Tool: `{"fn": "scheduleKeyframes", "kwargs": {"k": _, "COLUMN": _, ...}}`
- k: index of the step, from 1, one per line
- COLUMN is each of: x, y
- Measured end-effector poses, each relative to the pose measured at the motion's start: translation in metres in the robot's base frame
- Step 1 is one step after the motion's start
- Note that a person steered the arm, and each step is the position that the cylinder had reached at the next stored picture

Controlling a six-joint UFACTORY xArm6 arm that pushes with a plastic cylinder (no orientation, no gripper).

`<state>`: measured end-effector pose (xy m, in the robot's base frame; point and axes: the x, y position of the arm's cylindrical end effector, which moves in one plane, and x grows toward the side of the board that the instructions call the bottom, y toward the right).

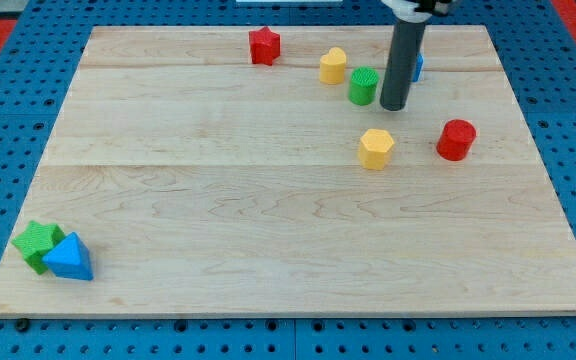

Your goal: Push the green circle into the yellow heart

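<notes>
The green circle stands near the view's top, right of centre. The yellow heart sits just up and left of it, a small gap between them. My tip is down on the board right beside the green circle's right side, touching or nearly so. The rod rises up out of the view's top.
A yellow hexagon lies below the green circle. A red cylinder is to its right. A red star is at the top. A blue block peeks out behind the rod. A green star and a blue triangle sit at bottom left.
</notes>
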<state>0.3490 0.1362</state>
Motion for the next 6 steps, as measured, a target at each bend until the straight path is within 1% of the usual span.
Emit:
{"fn": "scheduleKeyframes", "kwargs": {"k": 1, "x": -0.003, "y": 0.011}}
{"fn": "scheduleKeyframes", "kwargs": {"k": 3, "x": -0.029, "y": -0.013}}
{"fn": "scheduleKeyframes", "kwargs": {"k": 4, "x": -0.032, "y": -0.036}}
{"fn": "scheduleKeyframes", "kwargs": {"k": 6, "x": -0.035, "y": -0.046}}
